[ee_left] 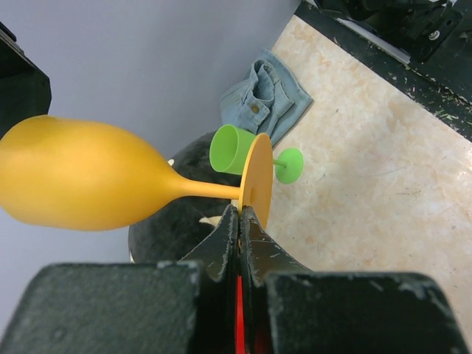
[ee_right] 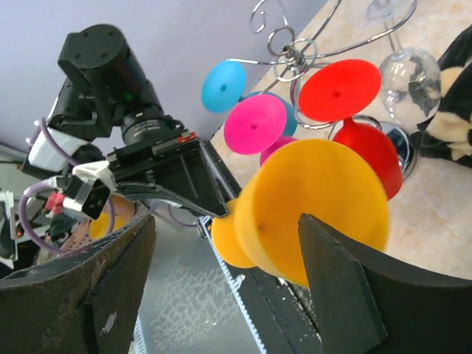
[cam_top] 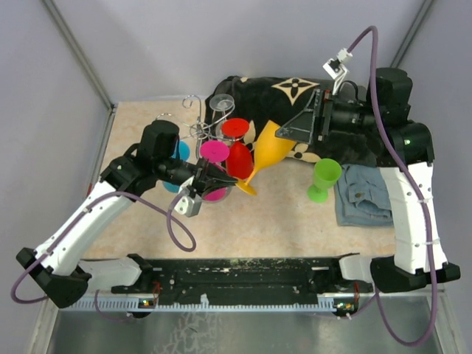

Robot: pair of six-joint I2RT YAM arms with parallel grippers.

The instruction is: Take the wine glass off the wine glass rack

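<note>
- Left gripper [ee_left: 240,215] clamps the yellow glass [ee_left: 81,177] by its foot rim: a thin hold, so move slowly.
- Right gripper [ee_right: 225,236], fingers spread apart, could steady it.
- Avoid the rack [ee_right: 287,51].

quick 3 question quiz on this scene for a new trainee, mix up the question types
1. Which part of the yellow glass does the left tool pinch? A: the bowl. B: the round foot. C: the middle of the stem.
2. True or false: the right tool is open.
3. Fill in: the green glass sits on the table beside some crumpled blue ___.

Key: 1 B. 2 true. 3 jeans.
</note>
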